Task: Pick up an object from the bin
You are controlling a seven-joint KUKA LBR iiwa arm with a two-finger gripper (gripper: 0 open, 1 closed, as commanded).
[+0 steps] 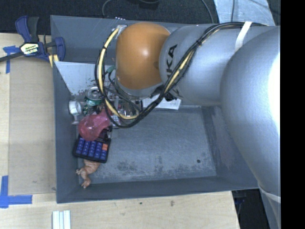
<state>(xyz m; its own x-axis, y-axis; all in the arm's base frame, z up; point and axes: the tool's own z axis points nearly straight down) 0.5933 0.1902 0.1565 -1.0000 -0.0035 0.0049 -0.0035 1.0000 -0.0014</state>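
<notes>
My gripper (pixel 125 109) is low in the bin's back left part, mostly hidden under the arm's wrist. Just left of it lies a crumpled pink thing (pixel 93 124), close to or touching the gripper. The pink thing partly rests on a dark blue calculator (pixel 91 150) with rows of keys. Behind the pink thing sits a small green and silver object (pixel 92 99), next to a whitish round piece (pixel 75 108).
A small tan toy animal (pixel 86 172) lies in the front left corner. A flat white piece (pixel 167 103) shows under the arm near the back wall. The arm with its orange cover and cables spans the bin's back right.
</notes>
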